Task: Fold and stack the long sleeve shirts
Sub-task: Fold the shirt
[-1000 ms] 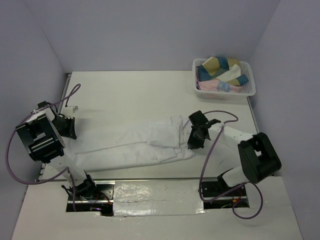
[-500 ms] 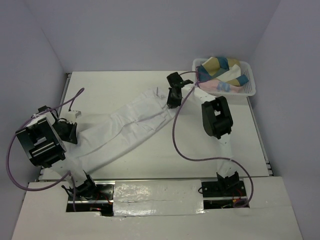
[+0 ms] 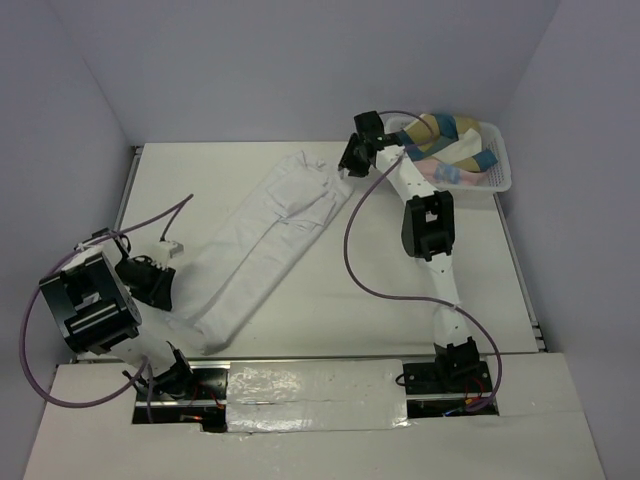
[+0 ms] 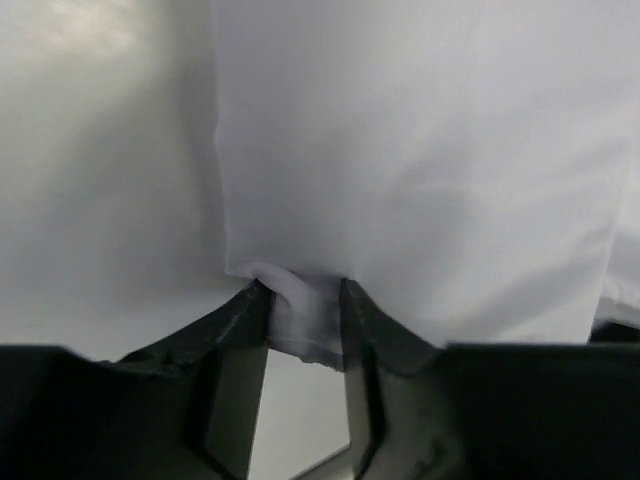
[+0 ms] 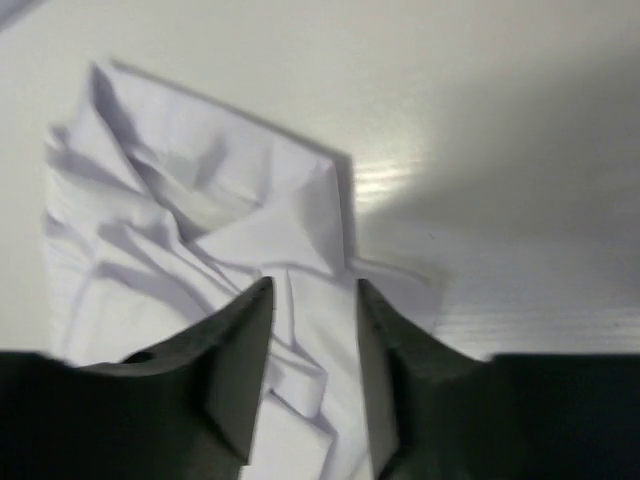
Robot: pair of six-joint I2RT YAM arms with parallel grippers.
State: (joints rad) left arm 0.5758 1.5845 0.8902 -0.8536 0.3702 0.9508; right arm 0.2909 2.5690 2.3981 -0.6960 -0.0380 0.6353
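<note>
Folded lengthwise, the long sleeve shirt [image 3: 265, 240] stretches from near-left corner to far edge, left gripper [image 4: 305, 305] and right gripper [image 5: 310, 300] pinching its ends.

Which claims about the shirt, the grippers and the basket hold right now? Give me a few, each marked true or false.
1. The left gripper pinches an edge of the shirt. True.
2. The shirt is folded into a neat square. False: it lies stretched out long, running diagonally from near left to far middle.
3. The basket holds coloured cloth. True.
4. The right gripper is over the basket. False: it is at the shirt's far end, beside the basket.
</note>
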